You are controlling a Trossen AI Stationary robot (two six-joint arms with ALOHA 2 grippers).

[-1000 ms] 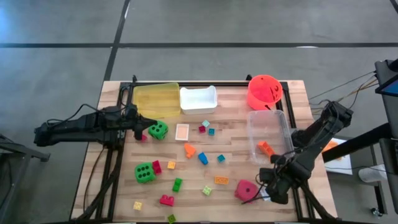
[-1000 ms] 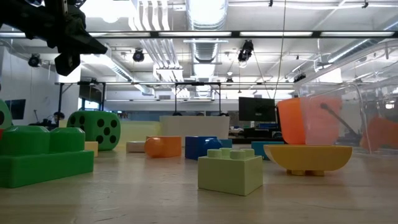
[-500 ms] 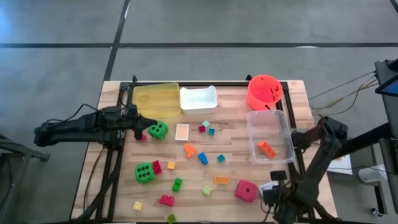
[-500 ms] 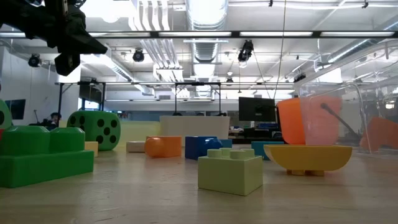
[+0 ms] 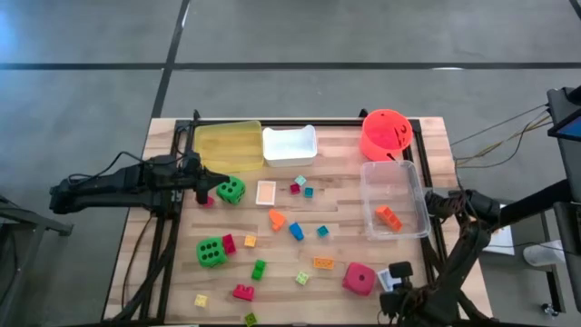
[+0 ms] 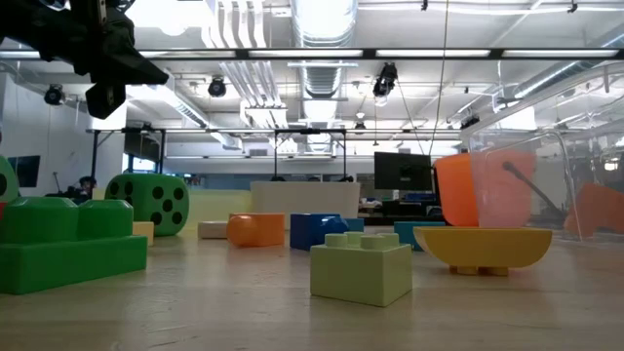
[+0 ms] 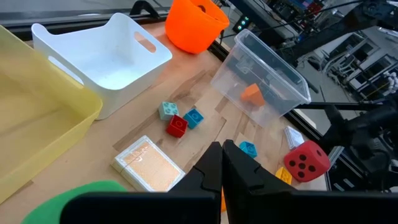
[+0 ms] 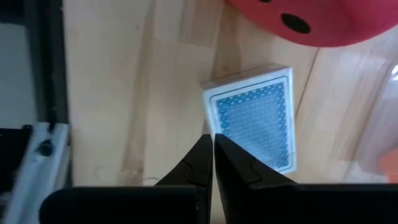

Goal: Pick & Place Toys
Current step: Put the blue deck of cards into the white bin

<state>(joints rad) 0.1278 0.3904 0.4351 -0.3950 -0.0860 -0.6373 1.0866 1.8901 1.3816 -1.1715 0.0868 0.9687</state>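
Yellow tray (image 5: pixel 229 145), white tray (image 5: pixel 289 145), orange bucket (image 5: pixel 386 133), clear tray (image 5: pixel 395 198).

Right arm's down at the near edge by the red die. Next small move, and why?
Probably open the right gripper and line it up over the blue-backed card deck. Its fingers are shut and empty, the deck lies flat on the table just ahead of them, beside the red die. The left gripper, also shut, waits by the green die.

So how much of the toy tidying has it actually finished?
Hardly any. One orange brick lies in the clear tray. Nothing is in hand: the left claw and right claw are both shut and empty. The green dice, the pink-red die and many bricks are left.
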